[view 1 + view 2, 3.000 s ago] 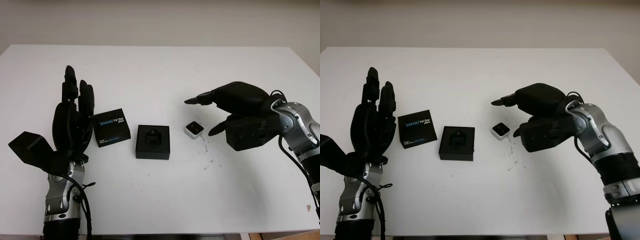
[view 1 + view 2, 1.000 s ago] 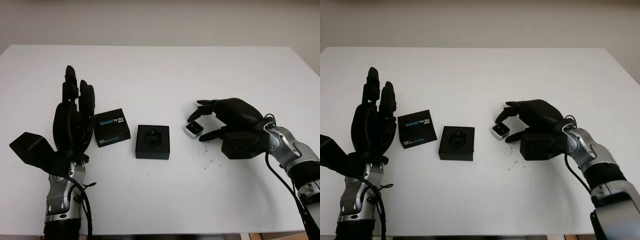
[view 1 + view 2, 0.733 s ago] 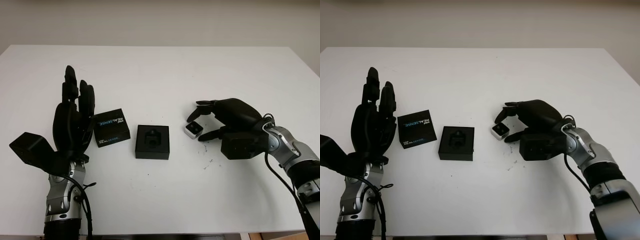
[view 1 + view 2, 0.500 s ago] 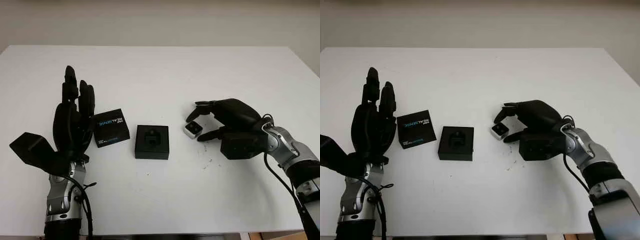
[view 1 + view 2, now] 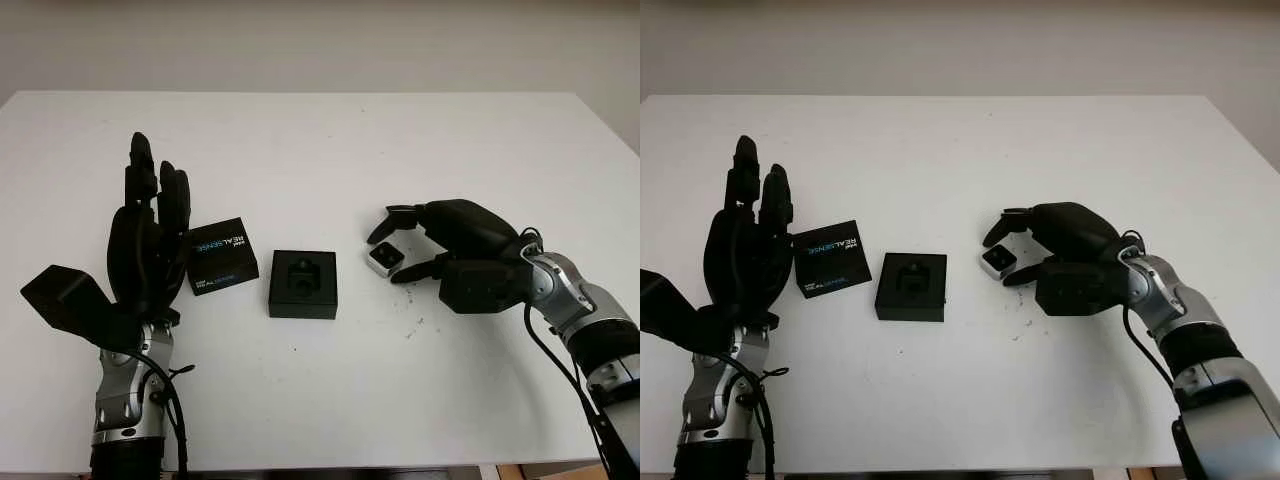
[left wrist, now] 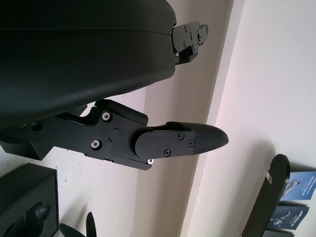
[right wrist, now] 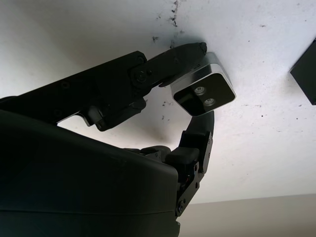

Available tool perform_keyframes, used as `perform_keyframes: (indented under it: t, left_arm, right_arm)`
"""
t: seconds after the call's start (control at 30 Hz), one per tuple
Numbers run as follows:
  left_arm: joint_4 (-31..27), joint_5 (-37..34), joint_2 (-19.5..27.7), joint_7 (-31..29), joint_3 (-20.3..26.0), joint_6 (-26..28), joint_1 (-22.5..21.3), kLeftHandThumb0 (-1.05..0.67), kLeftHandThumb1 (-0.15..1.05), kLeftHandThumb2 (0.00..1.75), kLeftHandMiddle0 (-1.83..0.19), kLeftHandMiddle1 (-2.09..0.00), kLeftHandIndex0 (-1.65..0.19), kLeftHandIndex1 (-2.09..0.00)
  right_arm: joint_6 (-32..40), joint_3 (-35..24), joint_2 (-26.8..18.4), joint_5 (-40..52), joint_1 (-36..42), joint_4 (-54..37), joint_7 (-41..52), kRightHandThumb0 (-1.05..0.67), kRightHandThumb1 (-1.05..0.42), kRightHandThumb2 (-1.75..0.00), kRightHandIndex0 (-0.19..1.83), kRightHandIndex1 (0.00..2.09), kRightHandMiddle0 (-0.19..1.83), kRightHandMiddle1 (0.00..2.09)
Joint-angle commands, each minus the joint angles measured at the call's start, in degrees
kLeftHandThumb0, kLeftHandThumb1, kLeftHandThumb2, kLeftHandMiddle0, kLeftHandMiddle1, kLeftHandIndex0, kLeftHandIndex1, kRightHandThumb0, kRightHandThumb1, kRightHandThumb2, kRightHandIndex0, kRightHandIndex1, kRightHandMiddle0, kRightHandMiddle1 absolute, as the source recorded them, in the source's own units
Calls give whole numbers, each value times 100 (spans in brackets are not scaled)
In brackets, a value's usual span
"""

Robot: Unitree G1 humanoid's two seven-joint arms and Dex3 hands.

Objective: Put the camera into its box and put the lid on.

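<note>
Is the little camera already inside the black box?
No, the camera is outside the box, pinched between the fingers of the right robot hand beside it, and the box's hollow holds nothing.

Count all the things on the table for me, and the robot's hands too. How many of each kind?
Camera: 1
Open box: 1
Lid: 1
Robot hands: 2, left hand and right hand
Total: 5
</note>
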Motion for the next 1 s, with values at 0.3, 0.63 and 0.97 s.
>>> perform_keyframes:
  t: [0.3,0.63,0.97]
  left_arm:
    - [-60,43,0,3,-9,-33,17,-54,105,39,12,-5,15,-6]
    - [-58,44,-6,-20,-3,-48,28,-54,105,40,12,-5,15,-6]
    - [-46,20,-18,-57,9,-45,34,-53,105,41,13,-5,16,-5]
  right_arm:
    - [-117,98,-24,-137,-40,59,-2,-34,-90,-6,39,6,55,124]
    - [-161,34,10,-59,-94,273,-83,-33,-87,-5,44,8,56,128]
    - [873,-979,649,1817,93,218,962,-37,-90,-6,39,5,43,142]
